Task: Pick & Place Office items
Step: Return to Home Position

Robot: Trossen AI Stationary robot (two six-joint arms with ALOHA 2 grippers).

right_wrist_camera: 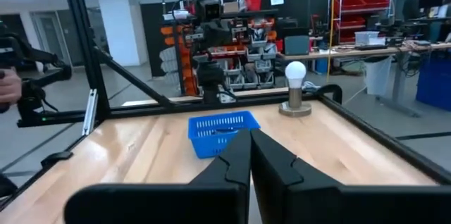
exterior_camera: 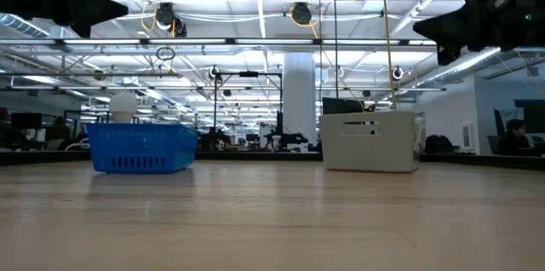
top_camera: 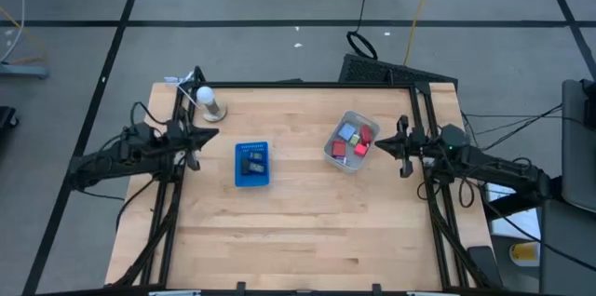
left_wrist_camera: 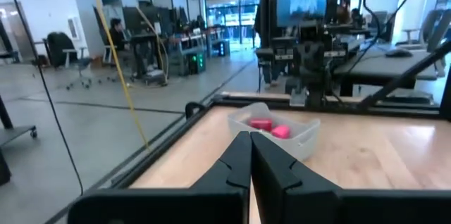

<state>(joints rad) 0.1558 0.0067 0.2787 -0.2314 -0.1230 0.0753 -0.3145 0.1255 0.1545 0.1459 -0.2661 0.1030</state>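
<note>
With every office item [top_camera: 352, 136] in view lying inside a container, the job is to park the arms cleanly. Red and blue pieces sit in the clear grey tub [top_camera: 333, 153] on the right of the table [top_camera: 307, 231]. Darker ones, too small to name with certainty, rest in the blue tray [top_camera: 251, 182] left of centre. The left gripper [top_camera: 193, 138] hangs at the table's left edge, fingers pressed together with nothing between them. The right gripper [top_camera: 385, 145] hangs just beside the tub, likewise closed and empty. A good return, I judge, holds both wrists high and draws the right one straight away from the tub wall rather than across it. Near the left arm stands a white bulb on its stand [top_camera: 209, 102], the one thing a careless swing could topple.
</note>
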